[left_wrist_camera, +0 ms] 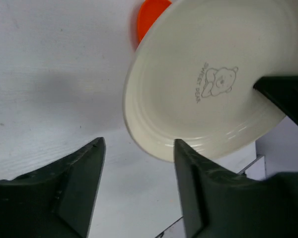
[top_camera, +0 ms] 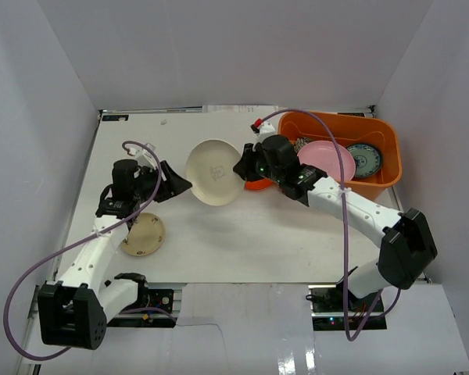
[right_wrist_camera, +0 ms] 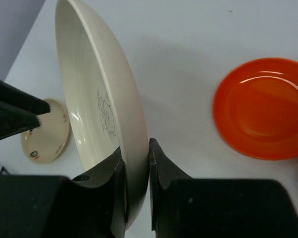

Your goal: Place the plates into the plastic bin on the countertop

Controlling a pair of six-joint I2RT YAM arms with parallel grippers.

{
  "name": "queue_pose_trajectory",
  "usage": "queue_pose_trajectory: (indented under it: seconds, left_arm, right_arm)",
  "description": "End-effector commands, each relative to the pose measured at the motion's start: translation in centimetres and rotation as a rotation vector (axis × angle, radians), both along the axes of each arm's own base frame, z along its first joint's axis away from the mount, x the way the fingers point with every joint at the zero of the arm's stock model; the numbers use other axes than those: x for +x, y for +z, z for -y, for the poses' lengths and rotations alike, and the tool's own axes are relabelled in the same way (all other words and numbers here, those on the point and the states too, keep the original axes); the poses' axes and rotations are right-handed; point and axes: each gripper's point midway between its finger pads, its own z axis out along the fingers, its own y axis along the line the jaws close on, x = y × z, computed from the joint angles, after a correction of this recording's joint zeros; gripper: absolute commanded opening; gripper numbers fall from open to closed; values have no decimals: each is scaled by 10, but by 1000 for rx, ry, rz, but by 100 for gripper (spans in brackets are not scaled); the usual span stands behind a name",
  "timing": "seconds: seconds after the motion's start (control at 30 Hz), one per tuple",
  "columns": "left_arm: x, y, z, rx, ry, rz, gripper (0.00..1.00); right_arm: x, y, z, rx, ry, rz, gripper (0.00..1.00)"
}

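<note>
Seen from above, a white countertop (top_camera: 258, 234) enclosed by pale walls, with two robot arms reaching in from its near edge. A round cream plate (top_camera: 213, 172) is held above the middle of the counter, tipped steeply so that its face turns toward the left arm. The right gripper (top_camera: 246, 166) is clenched on the plate's right rim. Its wrist camera shows the two fingers pinching the thin edge from front and back (right_wrist_camera: 135, 148). The left gripper (top_camera: 180, 181) sits just beside the opposite rim with its jaws apart, holding nothing. Its own camera shows bare counter between its fingers (left_wrist_camera: 139, 144) and the plate's face, printed with a small bear, beyond them. A small orange-red dish (top_camera: 258, 186) lies flat on the counter beneath the right gripper, and a small tan dish (top_camera: 144, 234) lies near the left arm. The large orange plastic bin (top_camera: 336, 117) stands at the far right and already holds a pink plate (top_camera: 322, 156) and a blue-green patterned plate (top_camera: 365, 160). The cream plate looks like glazed ceramic, so it is probably rigid, fairly heavy, slick and breakable. A one-sided rim pinch may therefore let it swivel or slip. The safest hold seems to be deep over the rim, with the plate carried low and set gently into the bin.
</note>
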Motion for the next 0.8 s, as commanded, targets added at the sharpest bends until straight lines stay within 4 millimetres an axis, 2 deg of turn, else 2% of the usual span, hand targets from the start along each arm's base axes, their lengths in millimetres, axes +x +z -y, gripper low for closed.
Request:
queue_pose_trajectory:
  seconds: [0.0, 0.03, 0.07, 0.1, 0.13, 0.17, 0.2, 0.23, 0.3, 0.33, 0.43, 0.47, 0.5, 0.53, 0.57, 0.6, 0.63, 0.67, 0.7, 0.77]
  left_arm:
    - [-7, 47, 5, 32, -80, 129, 69]
    - [-12, 56, 4, 58, -98, 179, 78]
    - [-16, 55, 4, 67, -102, 188, 81]
    - [-22, 59, 8, 61, -122, 211, 84]
    - [-29, 62, 12, 57, -154, 243, 98]
    - [-38, 67, 15, 46, -174, 296, 98]
    - [-42, 71, 16, 39, -185, 324, 98]
    - [-49, 77, 21, 25, -219, 351, 98]
    - [-57, 87, 24, 15, -246, 394, 98]
    - [-60, 89, 27, 8, -261, 402, 98]
    - [-63, 90, 28, 0, -273, 402, 98]
    - [-63, 90, 29, -2, -275, 403, 98]
    - [-64, 90, 30, -7, -278, 400, 98]
    - [-65, 90, 30, -7, -280, 401, 98]
    - [-65, 90, 29, -6, -277, 401, 98]
    - [-65, 90, 29, -6, -274, 400, 98]
    - [-65, 89, 28, -2, -265, 394, 98]
    - [-62, 89, 26, 6, -247, 393, 98]
    - [-61, 89, 25, 10, -237, 390, 98]
    - [-59, 87, 22, 22, -214, 378, 98]
  right_arm:
    - [31, 57, 40, -2, -210, 169, 8]
    - [43, 66, 60, 6, -263, 181, 8]
    - [45, 82, 74, 44, -283, 195, 8]
    - [50, 87, 87, 65, -306, 193, 8]
    - [69, 89, 125, 79, -392, 184, 8]
    - [69, 99, 141, 136, -408, 173, 8]
    - [75, 97, 162, 146, -458, 165, 8]
    - [87, 84, 204, 132, -571, 147, 8]
    - [88, 76, 239, 141, -661, 132, 8]
    - [89, 60, 264, 122, -725, 108, 8]
    - [91, 34, 302, 95, -833, 61, 8]
    - [91, 14, 310, 79, -855, 17, 8]
    - [92, 6, 314, 74, -862, -4, 9]
    - [93, -1, 326, 70, -887, -25, 11]
    - [94, -6, 328, 62, -890, -42, 15]
    - [94, -9, 331, 50, -904, -54, 34]
    - [94, -7, 335, 32, -916, -46, 44]
    - [96, 6, 336, 37, -917, -17, 54]
    - [96, 11, 338, 30, -922, -12, 73]
    - [97, 35, 332, 39, -888, 39, 84]
